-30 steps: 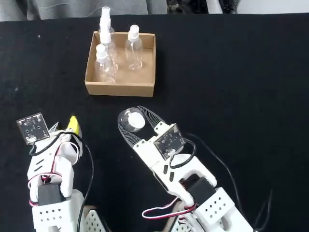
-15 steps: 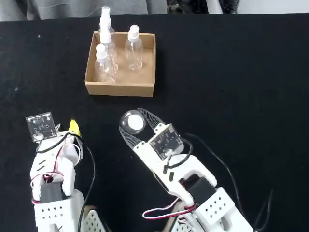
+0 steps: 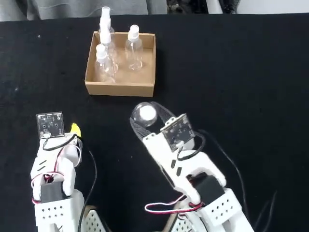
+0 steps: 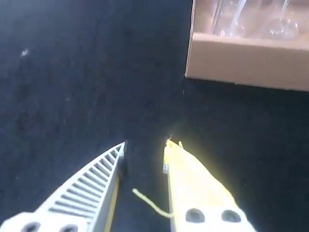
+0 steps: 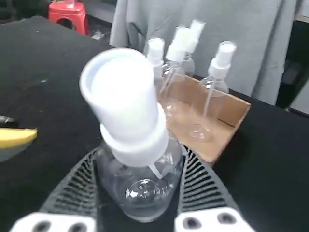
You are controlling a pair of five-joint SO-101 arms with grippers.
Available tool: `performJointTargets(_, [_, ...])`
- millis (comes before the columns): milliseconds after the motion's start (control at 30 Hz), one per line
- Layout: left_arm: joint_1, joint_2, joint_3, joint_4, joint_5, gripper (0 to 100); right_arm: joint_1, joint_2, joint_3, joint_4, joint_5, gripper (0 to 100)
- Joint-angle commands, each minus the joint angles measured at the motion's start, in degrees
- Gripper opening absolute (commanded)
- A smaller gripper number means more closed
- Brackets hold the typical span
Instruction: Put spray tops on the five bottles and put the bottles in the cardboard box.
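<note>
Legible markings: none. No text, label, number or sign can be read on the cardboard box [image 3: 119, 89], the bottles [image 3: 133, 50] or the desk [image 3: 231, 72].

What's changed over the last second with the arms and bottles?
The right arm carried the bottle, clamped in its jaws, rightward and slightly nearer the box. The left arm swung a little rightward too, jaws empty. The box and its four bottles stayed put.
</note>
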Motion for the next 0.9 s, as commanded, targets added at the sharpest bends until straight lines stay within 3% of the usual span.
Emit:
performJointTargets(0, [-0.7,-0.7,1.3,2.1,-0.8,12,3.0,-1.4,-7.1,3.8,-0.4,1.2])
performJointTargets(567, [-0.6,-0.7,1.3,14.5,-1.1,12,4.0,-1.2,-17.4,7.8,0.0,1.2])
performJointTargets(867, [-0.4,-0.4,1.3,14.9,-0.9,12,4.0,2.2,-23.9,7.8,0.1,1.2])
